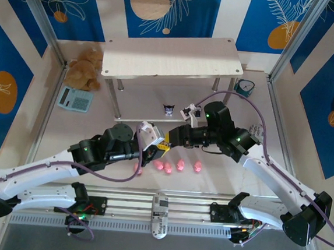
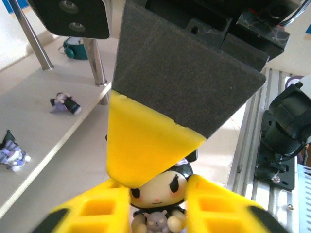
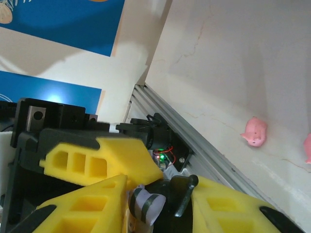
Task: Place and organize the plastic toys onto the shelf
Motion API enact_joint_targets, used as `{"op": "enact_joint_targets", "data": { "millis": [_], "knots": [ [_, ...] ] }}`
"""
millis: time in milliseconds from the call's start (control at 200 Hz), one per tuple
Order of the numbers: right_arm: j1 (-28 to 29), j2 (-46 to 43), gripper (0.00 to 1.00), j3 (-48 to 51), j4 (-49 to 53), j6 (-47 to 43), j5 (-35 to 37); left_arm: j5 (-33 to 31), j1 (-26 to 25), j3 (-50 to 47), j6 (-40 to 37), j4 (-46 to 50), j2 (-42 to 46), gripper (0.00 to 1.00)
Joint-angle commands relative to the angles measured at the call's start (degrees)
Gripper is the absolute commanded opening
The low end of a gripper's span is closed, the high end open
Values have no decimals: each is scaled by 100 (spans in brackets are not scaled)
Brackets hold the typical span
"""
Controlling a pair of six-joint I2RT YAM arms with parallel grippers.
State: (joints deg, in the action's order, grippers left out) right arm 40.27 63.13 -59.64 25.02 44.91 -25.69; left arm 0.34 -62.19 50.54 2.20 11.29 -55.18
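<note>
Just in front of the shelf [image 1: 173,56], above the tabletop [image 1: 283,135], the two grippers meet around one dark figurine [image 2: 160,187]. It is a tiny glossy plastic toy with a black hood, a pale cream face, dark slanted eyes, pink cheeks and a small greyish-purple charm held at its chest.

In the left wrist view the left gripper [image 2: 158,204] has its yellow fingers [image 2: 92,208] on either side of the toy's head. The jaws are set narrow and seem to touch its cheeks, but I cannot tell whether they press or merely rest there. The right gripper [image 3: 160,204] reaches in from the opposite side. Its jaws are closed on the toy's dark hood, which fills the gap between its foam fingers, and one yellow tip overlaps the top of the hood.

The shelf has two pale wood-grain boards on thin silver legs. Two more dark figurines lie on its lower board, one [image 2: 65,103] tipped on its side near a leg and another [image 2: 12,154] nearer the board's front edge.

A row of small pink pigs [image 1: 180,165] sits on the tabletop well in front of the shelf. They are rounded, snouted and bubblegum pink.

A brown plush bear [image 1: 85,68] lies left of the shelf, and a teal clock [image 1: 244,87] stands to its right.
</note>
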Motion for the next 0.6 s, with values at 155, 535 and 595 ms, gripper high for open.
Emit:
{"op": "enact_joint_targets", "data": {
  "millis": [155,535,595],
  "knots": [
    [279,65,20,-763,638,-912,1,-48,-60,181,-90,7,-95,59],
    [380,566,18,-2242,2627,-2780,966,1022,394,553,-266,1119,274,63],
    [465,588,18,-2317,2785,-3069,1206,1469,607,665,-193,1289,338,60]
  ]
}}
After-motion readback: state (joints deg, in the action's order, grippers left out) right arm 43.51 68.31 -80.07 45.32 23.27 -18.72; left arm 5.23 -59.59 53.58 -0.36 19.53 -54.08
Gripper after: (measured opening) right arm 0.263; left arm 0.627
